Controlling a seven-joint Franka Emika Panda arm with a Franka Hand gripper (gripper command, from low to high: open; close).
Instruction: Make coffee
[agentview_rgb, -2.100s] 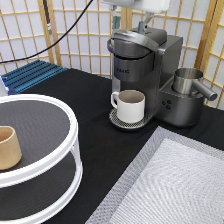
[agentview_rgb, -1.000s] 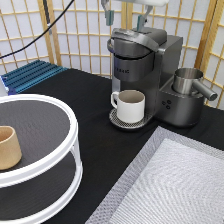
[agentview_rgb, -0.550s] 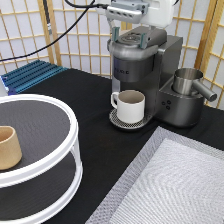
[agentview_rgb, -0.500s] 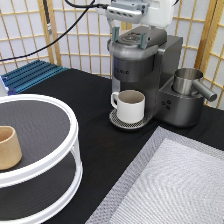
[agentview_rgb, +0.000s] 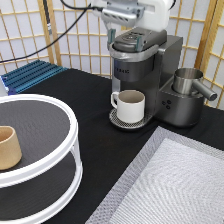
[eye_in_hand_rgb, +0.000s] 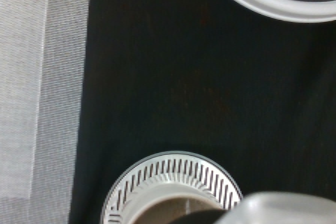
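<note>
1. Coffee pod: it cannot be made out in either view, neither on the table nor between the fingers, so where it sits cannot be told.
2. The gripper hangs at the exterior view's top, directly over the lid of the dark grey coffee machine; its two dark fingers stand well apart with nothing visible between them, tips at or just above the lid.
3. A white handled mug stands upright on the machine's round slotted drip tray, under the brew head. The wrist view shows the same tray and part of the mug from above, on the black tabletop.
4. A metal pitcher sits on the machine's side toward the exterior view's right.
5. A tan handleless cup stands on the top shelf of a white two-tier round stand at the exterior view's left.
6. A grey woven mat lies at the exterior view's bottom right.
</note>
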